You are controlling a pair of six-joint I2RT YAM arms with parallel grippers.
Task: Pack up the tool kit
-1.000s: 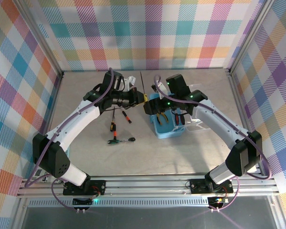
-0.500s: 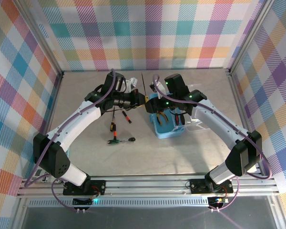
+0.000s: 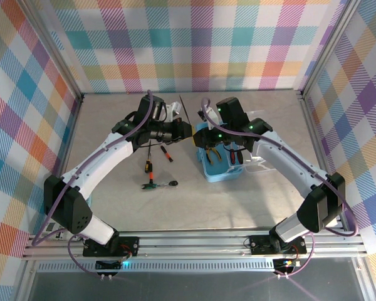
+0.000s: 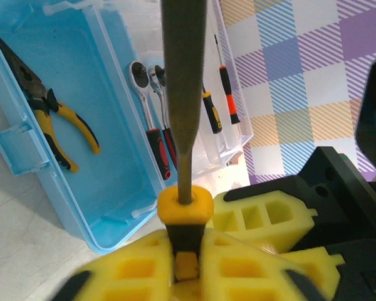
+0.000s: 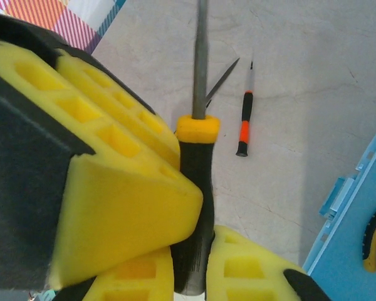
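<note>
right gripper (image 5: 194,251) clamped file (image 5: 195,182) handle; left gripper (image 4: 187,263) sat narrow round it, grip unclear: likely handover, box (image 3: 216,174) at 5 o'clock.

Long-shafted tool (image 4: 183,94): tip cut off by the top edge, handle largely hidden between yellow fingers (image 4: 250,269); pliers (image 5: 375,235) cropped at right.

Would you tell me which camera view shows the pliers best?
The left wrist view: the pliers lie whole and sharp in the blue box. The top view shows them tiny; the right wrist view cuts them to a yellow handle end.
</note>
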